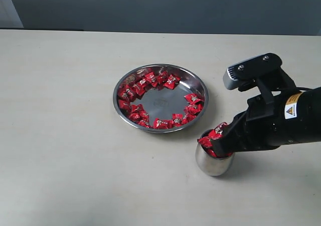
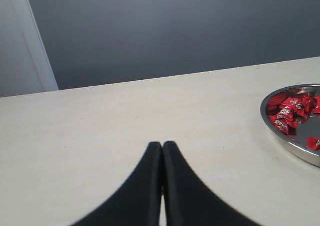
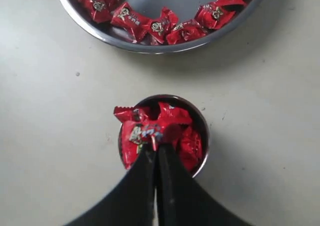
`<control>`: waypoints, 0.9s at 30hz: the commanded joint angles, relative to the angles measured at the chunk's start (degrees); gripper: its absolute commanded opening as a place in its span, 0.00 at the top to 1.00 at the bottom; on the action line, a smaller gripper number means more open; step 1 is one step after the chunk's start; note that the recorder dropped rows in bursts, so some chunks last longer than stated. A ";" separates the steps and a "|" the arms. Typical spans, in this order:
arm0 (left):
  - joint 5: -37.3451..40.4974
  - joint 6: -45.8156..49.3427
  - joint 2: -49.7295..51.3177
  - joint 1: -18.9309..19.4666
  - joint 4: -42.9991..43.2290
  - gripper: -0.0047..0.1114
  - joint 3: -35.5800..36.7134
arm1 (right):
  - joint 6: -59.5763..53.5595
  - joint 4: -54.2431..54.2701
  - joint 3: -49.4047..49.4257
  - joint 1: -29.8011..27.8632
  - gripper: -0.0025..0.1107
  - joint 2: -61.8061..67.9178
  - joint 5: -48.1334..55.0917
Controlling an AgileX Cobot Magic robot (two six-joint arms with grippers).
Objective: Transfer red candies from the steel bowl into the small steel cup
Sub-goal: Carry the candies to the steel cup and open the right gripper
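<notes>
Nearest, in the lower right of the exterior view, the small steel cup (image 1: 213, 165) stood upright on the pale table (image 1: 60, 166). It was heaped with red candies (image 1: 214, 134) that rose above its rim. The right gripper (image 1: 214, 145) reached in from the right edge of the frame, with its black fingers angled down to the mouth of the cup. In the right wrist view its jaws were pressed together with no gap, the right gripper (image 3: 156, 148) ending right against the topmost sweet of the pile. I could not tell whether a wrapper edge was pinched between them. One candy (image 3: 125, 114) hung over the rim of the cup (image 3: 205, 136).

Just beyond the cup, near but not touching it, the steel bowl (image 1: 163, 104) sat at the middle of the exterior frame. Its red candies (image 1: 170, 80) lay in a ring along the inner wall, and the flat centre was bare. The right wrist view showed the near rim of the bowl (image 3: 165, 48) with several sweets (image 3: 130, 16) against it.

The left gripper (image 2: 162, 147) appeared only in its own wrist view. Its two dark fingers were closed flat on each other, held nothing, and sat over bare table (image 2: 90, 136). Part of the bowl (image 2: 280, 136) and a few candies (image 2: 290, 108) showed well apart from it.

Farthest back, past the table's edge, a grey wall (image 1: 165, 8) filled the top of the exterior frame.
</notes>
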 commanded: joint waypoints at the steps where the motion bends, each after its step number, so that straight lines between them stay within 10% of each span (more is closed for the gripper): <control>1: -0.33 -0.21 -0.30 -0.37 -0.23 0.96 0.14 | 0.15 -1.77 0.26 -0.20 0.98 0.46 0.88; 27: -0.33 -0.21 -0.30 -0.37 -0.23 0.96 0.14 | 1.07 -3.14 0.26 -0.20 0.93 8.27 -1.06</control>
